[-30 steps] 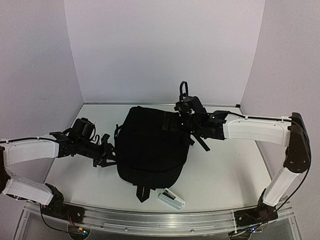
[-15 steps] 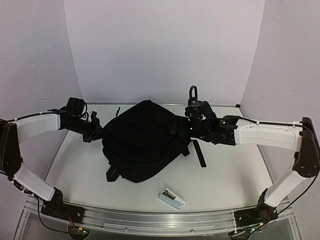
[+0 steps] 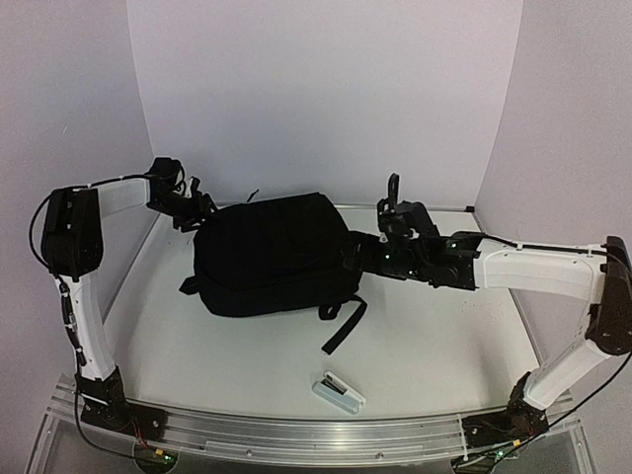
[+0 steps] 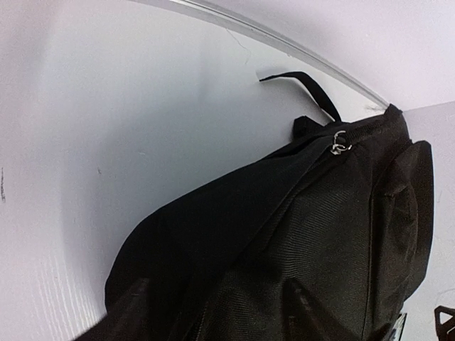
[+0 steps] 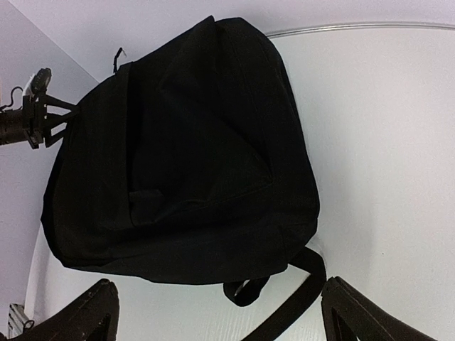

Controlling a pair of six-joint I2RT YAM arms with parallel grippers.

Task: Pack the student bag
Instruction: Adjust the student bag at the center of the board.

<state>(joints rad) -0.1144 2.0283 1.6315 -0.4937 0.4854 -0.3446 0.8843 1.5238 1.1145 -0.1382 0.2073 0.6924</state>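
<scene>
Student bag [image 3: 272, 252] lies flat near the tabletop's [image 3: 444, 336] far edge, left end effector [image 3: 200, 207] spread beside its far-left corner (right end effector [image 3: 360, 257] gaping wide, gripping nothing).

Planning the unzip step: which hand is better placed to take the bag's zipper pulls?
Probably left. The left hand sits at the student bag's far-left corner, and its wrist view shows the zipper pulls just ahead. The right hand is at the opposite side, with no pulls in its view.
</scene>
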